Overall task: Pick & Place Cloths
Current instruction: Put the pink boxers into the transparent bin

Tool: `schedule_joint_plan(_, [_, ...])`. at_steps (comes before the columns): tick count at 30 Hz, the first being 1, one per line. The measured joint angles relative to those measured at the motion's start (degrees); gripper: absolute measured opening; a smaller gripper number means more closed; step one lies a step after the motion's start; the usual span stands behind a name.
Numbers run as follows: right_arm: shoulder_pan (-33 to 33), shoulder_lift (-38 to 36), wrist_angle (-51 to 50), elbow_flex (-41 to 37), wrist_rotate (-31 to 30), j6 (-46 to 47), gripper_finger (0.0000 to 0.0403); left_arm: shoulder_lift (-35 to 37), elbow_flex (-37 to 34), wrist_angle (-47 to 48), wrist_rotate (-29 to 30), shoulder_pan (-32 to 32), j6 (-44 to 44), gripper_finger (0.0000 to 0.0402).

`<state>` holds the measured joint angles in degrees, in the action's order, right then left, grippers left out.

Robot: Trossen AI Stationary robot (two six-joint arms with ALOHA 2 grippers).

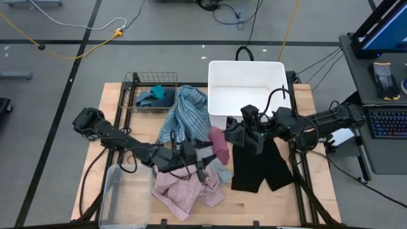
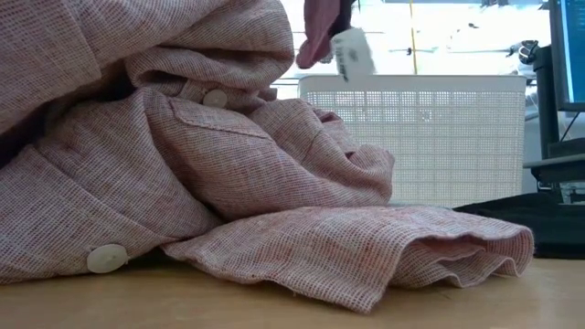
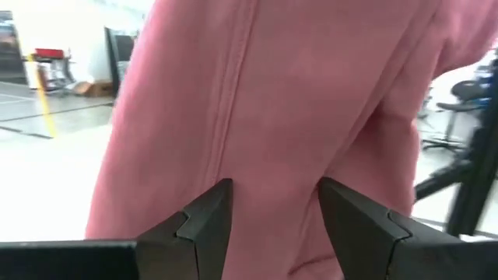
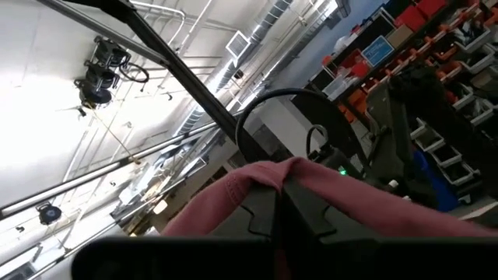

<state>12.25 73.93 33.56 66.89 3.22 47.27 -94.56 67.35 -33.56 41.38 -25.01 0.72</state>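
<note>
Maroon cloth (image 1: pixel 219 145) hangs limp from the right end effector (image 1: pixel 236 131), whose fingers are pinched shut on its top fold, at surface centre just at 7 o'clock of the white bin (image 1: pixel 248 79). Soft, light, drapes freely, likely no slip risk if gripped on a bunched fold or hem; thin single layers may pull out. Left end effector (image 3: pixel 272 225) sits just at 8 o'clock of the cloth, fingers partly spread, the fabric hanging right in front of the gap, not clamped as far as I can tell. Below it lies the pink shirt (image 1: pixel 184 191) at 6 o'clock, buttoned, crumpled. Striped towel (image 1: pixel 186 114) at 11 o'clock right of the wire basket (image 1: pixel 137 89), black shorts (image 1: pixel 261 165) at 4 o'clock, clear tub (image 1: pixel 121 197) at 8 o'clock.
</note>
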Motion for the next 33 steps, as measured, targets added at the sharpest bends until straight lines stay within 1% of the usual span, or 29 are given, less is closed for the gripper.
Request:
schedule_joint_plan(7, [-0.24,0.01,0.02,0.00,-0.02,0.00,0.0000,0.00,0.00,-0.05,-0.84,-2.14,-2.58,0.0198])
schedule_joint_plan(13, [-0.26,0.00,0.01,0.00,-0.07,0.00,0.0000,0.00,0.00,-0.02,-0.82,-2.13,-1.76,0.0198])
schedule_joint_plan(18, [-0.30,0.00,0.02,0.00,-0.36,-0.89,0.0000,0.00,-0.02,-0.05,-0.82,-3.48,-1.72,0.0198])
schedule_joint_plan(22, [-0.31,0.02,-0.13,0.00,-2.28,-2.31,0.0000,0.00,-0.02,-0.07,-0.78,-4.42,-1.70,0.0198])
schedule_joint_plan(30, [-0.15,0.02,-0.51,0.00,-4.84,-3.26,0.0000,0.00,-0.07,0.84,4.86,-4.43,-1.79,0.0198])
schedule_joint_plan(33, [0.30,0.02,-1.13,0.00,-5.79,-4.58,0.0000,0.00,-0.07,0.49,5.15,-3.87,-1.23,0.0198])
